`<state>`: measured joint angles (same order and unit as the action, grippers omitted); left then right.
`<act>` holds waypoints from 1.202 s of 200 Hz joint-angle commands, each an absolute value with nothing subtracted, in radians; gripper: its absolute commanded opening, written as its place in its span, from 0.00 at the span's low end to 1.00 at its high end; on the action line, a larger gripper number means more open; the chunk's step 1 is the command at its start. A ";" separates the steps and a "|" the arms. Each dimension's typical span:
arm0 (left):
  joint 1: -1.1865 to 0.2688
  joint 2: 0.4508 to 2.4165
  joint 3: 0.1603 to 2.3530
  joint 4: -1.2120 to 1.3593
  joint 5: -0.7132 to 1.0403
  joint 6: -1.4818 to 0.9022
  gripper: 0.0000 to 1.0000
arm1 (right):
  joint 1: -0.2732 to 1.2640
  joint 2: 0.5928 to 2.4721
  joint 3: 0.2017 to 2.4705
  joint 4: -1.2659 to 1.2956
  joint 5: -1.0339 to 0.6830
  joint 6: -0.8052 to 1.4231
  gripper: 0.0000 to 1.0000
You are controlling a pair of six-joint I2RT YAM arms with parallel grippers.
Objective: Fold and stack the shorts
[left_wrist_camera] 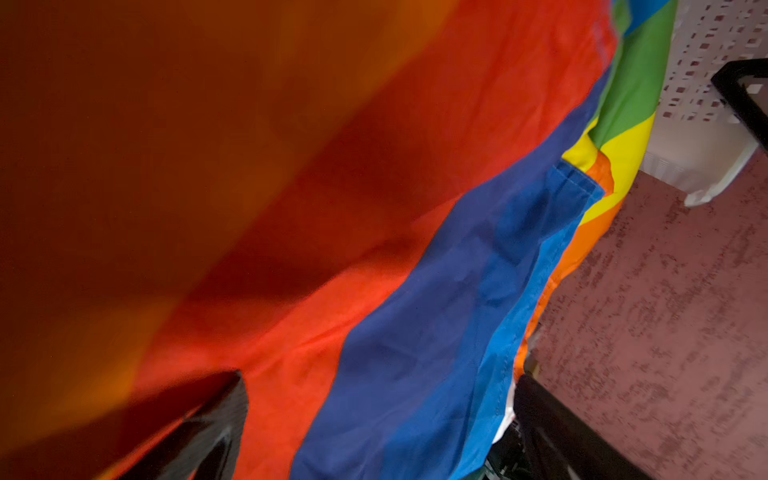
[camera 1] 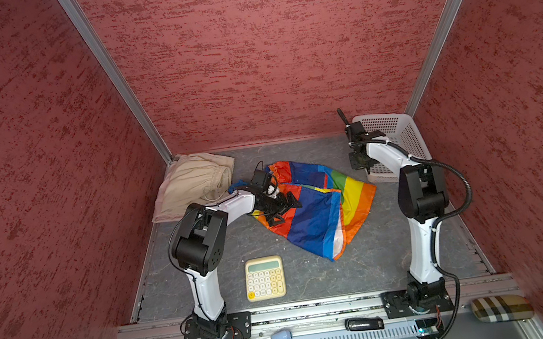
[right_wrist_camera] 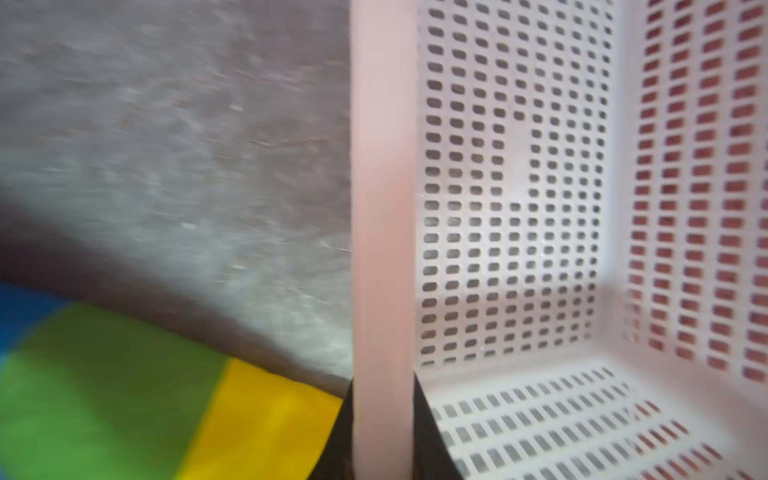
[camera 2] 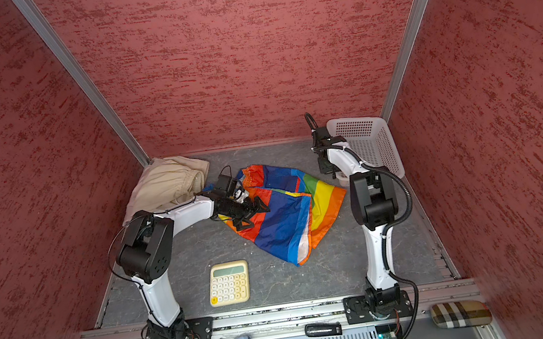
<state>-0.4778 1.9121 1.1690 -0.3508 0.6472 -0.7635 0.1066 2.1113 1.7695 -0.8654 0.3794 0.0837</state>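
Both top views show the rainbow shorts [camera 1: 312, 215] lying crumpled and unfolded in the middle of the tabletop [camera 1: 366, 265]. The beige shorts [camera 1: 193, 185] are bunched in the far left corner, well apart from the basket [camera 1: 402, 134] at the far right, and a calculator [camera 1: 264, 277] sits near the front; no pink pair shows anywhere. The left claw [camera 1: 287, 213] hovers low over the red-and-orange end of the rainbow shorts, jaws spread wide and holding nothing, while the right claw [camera 1: 367, 167] is down at the basket's near corner. Left wrist view: the two fingers [left_wrist_camera: 216, 419] stand far apart with loose coloured cloth between and beyond them. A good pinch here likely means dropping onto a hem or waistband edge rather than the slack middle, and catching that edge cleanly. Right wrist view, blurred: the fingers press on either side of the basket's wall [right_wrist_camera: 382, 208], so this claw is clamped on the basket, with the green and yellow of the shorts just beside it. The basket is probably being shifted to free room; it should slide gently, without dragging that cloth, before the shorts are spread flat and folded.
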 commanded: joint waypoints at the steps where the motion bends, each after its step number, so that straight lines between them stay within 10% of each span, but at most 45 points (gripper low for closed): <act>1: -0.568 1.908 1.127 -0.109 0.723 -0.966 0.99 | 0.084 2.058 1.777 -0.859 0.443 0.058 0.13; 54: -0.663 1.741 1.086 0.044 0.686 -1.160 0.99 | 0.092 1.871 1.737 -0.865 0.167 0.228 0.98; 109: -0.411 1.528 1.330 -0.416 0.583 -0.805 0.99 | 0.186 1.628 1.431 -0.688 -0.100 0.389 0.99; 240: -0.396 2.400 2.196 -0.979 0.127 -0.165 0.99 | 0.492 1.809 1.081 -0.331 -0.247 0.586 0.99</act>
